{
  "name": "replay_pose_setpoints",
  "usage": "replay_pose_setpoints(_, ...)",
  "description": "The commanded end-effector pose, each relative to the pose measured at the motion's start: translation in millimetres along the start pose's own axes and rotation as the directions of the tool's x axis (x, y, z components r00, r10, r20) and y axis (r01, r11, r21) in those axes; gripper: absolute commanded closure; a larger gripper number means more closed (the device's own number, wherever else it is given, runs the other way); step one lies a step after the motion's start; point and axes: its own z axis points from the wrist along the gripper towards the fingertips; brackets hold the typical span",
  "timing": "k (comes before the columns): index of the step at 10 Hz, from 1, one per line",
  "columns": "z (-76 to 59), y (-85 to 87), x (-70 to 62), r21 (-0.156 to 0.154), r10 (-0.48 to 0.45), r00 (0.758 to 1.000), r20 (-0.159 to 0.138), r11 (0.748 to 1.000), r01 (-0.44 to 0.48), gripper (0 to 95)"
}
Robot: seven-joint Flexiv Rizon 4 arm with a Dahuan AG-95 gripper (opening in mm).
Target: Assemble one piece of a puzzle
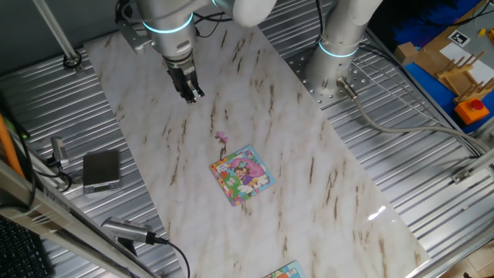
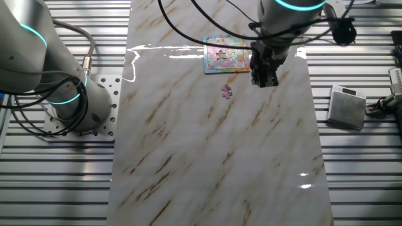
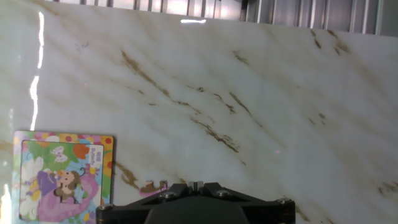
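**Mia:** Gripper (image 1: 192, 93) first. Where is it?

**Ben:** It hangs down from the arm (image 1: 171, 27) over the marble table (image 1: 324, 185), fingers pointing at the top. It holds nothing. The two dark fingers sit close together, but I cannot tell if they are shut tight or a bit apart.

**Mia:** And the piece (image 1: 221, 138)?

**Ben:** It lies flat on the table, well apart from the jaws, on the side toward the puzzle (image 1: 242, 174). It sits between the jaws and the puzzle, just beside the puzzle's edge and not touching it.

**Mia:** Any words to read?

**Ben:** The hand view shows tiny print on the puzzle's picture, too small to read.

**Mia:** What does one view show that another does not?

**Ben:** In the other fixed view the piece (image 2: 227, 91) is pink-purple and bumpy, below the puzzle (image 2: 226, 54), and a gray box (image 2: 347, 107) sits off the marble on the metal. In the hand view the gripper's black fingers show at the bottom, with the puzzle (image 3: 62, 177) at the left
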Motion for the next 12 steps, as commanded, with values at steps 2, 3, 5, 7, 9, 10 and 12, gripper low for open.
replay_pose_setpoints(2, 0.3, 0.9, -2.4, 0.008, -0.02, 1.0, -0.012, 1.0, 0.02, 95.0)
replay_pose_setpoints(3, 0.3, 0.9, -2.4, 0.009, -0.019, 1.0, -0.012, 1.0, 0.019, 95.0)
replay_pose_setpoints(5, 0.4, 0.7, -2.9, 0.003, -0.039, 0.999, -0.014, 0.999, 0.039, 95.0)
replay_pose_setpoints(7, 3.3, -6.4, -10.9, -0.006, -0.059, 0.998, -0.034, 0.998, 0.058, 95.0)
replay_pose_setpoints(9, 19.2, -19.1, -23.0, -0.014, -0.068, 0.997, -0.036, 0.998, 0.067, 95.0)
replay_pose_setpoints(10, 25.7, -20.8, -25.9, -0.015, -0.067, 0.997, -0.036, 0.998, 0.066, 95.0)
replay_pose_setpoints(12, 40.4, -23.4, -33.5, -0.022, -0.063, 0.997, -0.034, 0.998, 0.062, 95.0)
